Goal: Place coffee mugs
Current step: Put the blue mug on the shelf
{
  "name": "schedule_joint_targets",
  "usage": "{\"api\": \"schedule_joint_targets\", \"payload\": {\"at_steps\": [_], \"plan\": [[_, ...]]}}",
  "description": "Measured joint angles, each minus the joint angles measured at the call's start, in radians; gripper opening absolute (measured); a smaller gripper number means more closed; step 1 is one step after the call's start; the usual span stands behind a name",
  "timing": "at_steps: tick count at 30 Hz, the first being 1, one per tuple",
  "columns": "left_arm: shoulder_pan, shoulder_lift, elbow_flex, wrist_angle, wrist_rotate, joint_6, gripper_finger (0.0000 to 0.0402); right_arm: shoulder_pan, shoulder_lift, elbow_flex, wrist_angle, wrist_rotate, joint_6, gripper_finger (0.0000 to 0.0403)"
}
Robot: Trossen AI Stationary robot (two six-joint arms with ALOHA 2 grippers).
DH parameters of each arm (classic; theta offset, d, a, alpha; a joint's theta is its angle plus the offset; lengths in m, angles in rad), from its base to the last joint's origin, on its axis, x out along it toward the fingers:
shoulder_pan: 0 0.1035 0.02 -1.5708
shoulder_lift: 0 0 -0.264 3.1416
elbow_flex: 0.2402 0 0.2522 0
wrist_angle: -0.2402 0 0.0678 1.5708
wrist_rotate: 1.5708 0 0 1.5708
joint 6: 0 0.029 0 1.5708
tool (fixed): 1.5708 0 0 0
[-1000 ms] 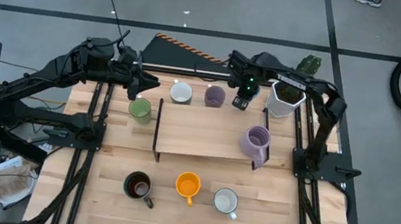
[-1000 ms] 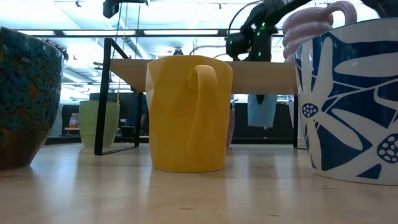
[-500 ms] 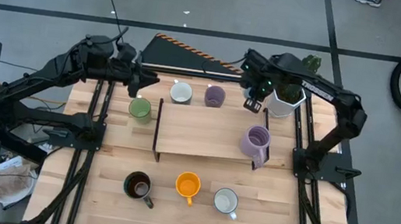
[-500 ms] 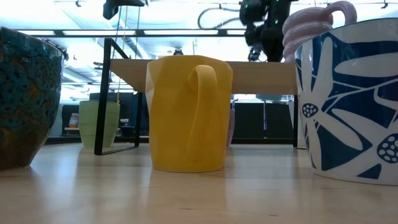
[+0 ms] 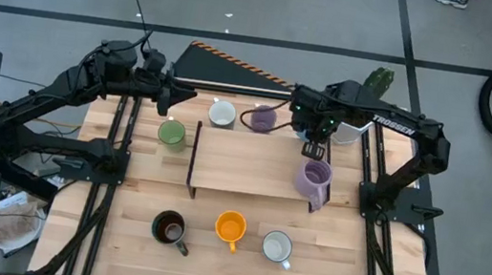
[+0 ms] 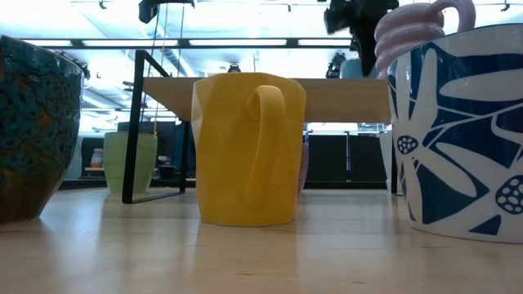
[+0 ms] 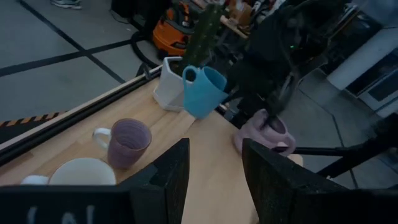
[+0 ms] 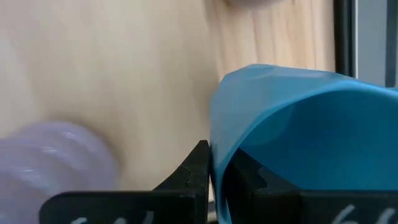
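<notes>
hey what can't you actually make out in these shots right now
- Blue mug: hidden in the high view under the right gripper.
- Taller lavender mug: a blur in the right wrist view.
- Green mug: handle not visible in the low view.

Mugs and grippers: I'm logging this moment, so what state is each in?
blue mug: lifted, tilted, rim pinched by the right gripper.
tall lavender mug: upright on the raised shelf.
small lavender mug: upright on the table.
white mug: upright.
green mug: upright.
left gripper: partly open, empty.
</notes>
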Motion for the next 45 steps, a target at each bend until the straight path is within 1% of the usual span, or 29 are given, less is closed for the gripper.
{"api": "schedule_joint_targets", "payload": {"at_steps": [6, 9, 13, 24, 32, 38, 45], "plan": [[0.0, 0.0, 0.0, 0.0, 0.002, 0.0, 0.0153, 0.006, 0.006, 0.065, -0.021, 0.021, 0.003, 0.0034], [0.0, 0.0, 0.0, 0.0, 0.002, 0.0, 0.0153, 0.009, 0.006, 0.076, -0.059, -0.006, 0.013, 0.0034], [0.0, 0.0, 0.0, 0.0, 0.003, 0.001, 0.0153, 0.032, 0.006, 0.076, -0.055, -0.041, 0.039, 0.0034], [-0.001, 0.0, 0.0, -0.002, 0.003, 0.001, 0.0153, 0.115, 0.03, 0.077, -0.054, -0.071, 0.074, 0.0034], [-0.002, 0.0, 0.0, -0.002, 0.021, 0.001, 0.0153, 0.112, 0.032, 0.077, -0.056, -0.086, 0.091, 0.0034], [-0.002, 0.0, 0.0, -0.002, 0.021, 0.001, 0.0153, 0.111, 0.032, 0.077, -0.056, -0.137, 0.081, 0.0034], [-0.002, 0.0, 0.0, -0.004, 0.036, 0.002, 0.0153, 0.11, 0.032, 0.077, -0.056, -0.139, 0.074, 0.0041]]}}
